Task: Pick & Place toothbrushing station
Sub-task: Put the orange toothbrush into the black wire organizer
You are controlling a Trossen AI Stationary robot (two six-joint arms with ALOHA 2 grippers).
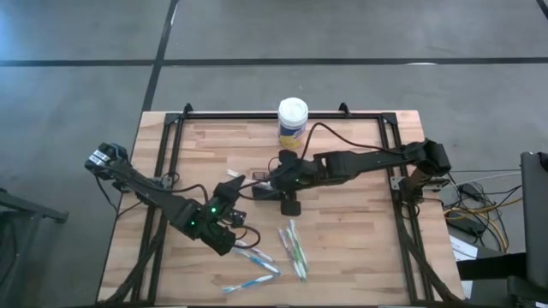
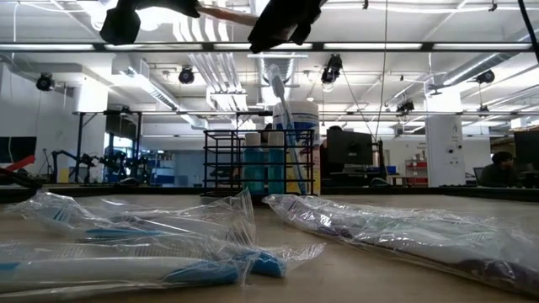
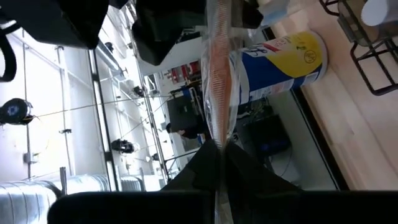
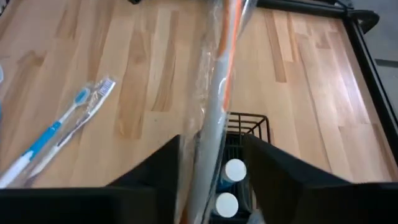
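Right gripper (image 4: 208, 180) jaws closed on wrapped toothbrush (image 4: 217, 81), long axis upright; your toothbrushing station (image 4: 239, 140) sits directly beneath; left gripper (image 3: 217, 171) jaws pinch the same wrapped brush (image 3: 217, 74), close by.

No text, number or brand can be read anywhere in these views. The round canister (image 3: 283, 62) carries a yellow and blue label with small dark marks on the yellow part, but they are too small and too turned to make out. The wrapped toothbrushes (image 2: 396, 231) on the table show no legible print on their clear sleeves
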